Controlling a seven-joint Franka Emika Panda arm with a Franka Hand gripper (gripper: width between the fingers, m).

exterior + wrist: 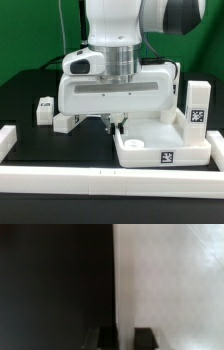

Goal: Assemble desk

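The white Franka arm is filling the upper centre of the exterior view and reaching straight down over the black table top. A long white border rail is running across the bottom of that frame.

The desk's white plastic tray-like tabletop with raised rims is lying flat at the lower right, close against the rail. In the wrist view it is showing as the pale half of the frame, its edge meeting the dark table.

A white block leg with a black-and-white marker is standing upright at the right edge. Whether it is in the tray or behind it, I cannot tell. Two more white block legs are lying loose at the middle left, one and one. A fourth is standing upright at the tray's back right, partly hidden behind the gripper.

The two-finger gripper is sitting low at the tabletop's left rim. Its jaws are almost closed, with the dark fingertips lining up on the tabletop's edge. The rim is being pinched.

The arm seems to be positioning the tabletop, an early step, with one leg fitted so far. The next move is calling for the tray to be settled squarely before a leg is fetched.
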